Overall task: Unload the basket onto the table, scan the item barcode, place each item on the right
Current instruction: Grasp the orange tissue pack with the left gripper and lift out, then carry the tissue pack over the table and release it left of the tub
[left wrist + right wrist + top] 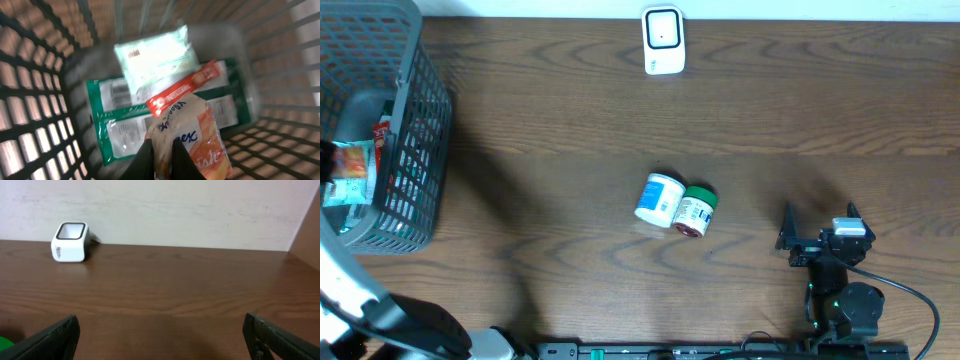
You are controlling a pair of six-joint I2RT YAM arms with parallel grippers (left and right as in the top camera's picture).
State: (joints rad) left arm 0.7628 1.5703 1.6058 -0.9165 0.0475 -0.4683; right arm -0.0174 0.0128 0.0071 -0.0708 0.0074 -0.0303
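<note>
In the left wrist view, my left gripper is shut on an orange-and-white tissue pack, pinching its near edge inside the grey basket. From overhead the pack shows at the basket's left side. The white barcode scanner stands at the table's far edge, far from the pack, and appears in the right wrist view as the scanner. At the front right, my right gripper rests low over the table, open wide with nothing between its fingers.
Under the held pack, the basket holds a pale green pack, a red stick sachet and green-and-white packets. A white-and-blue jar and a green-lidded jar lie mid-table.
</note>
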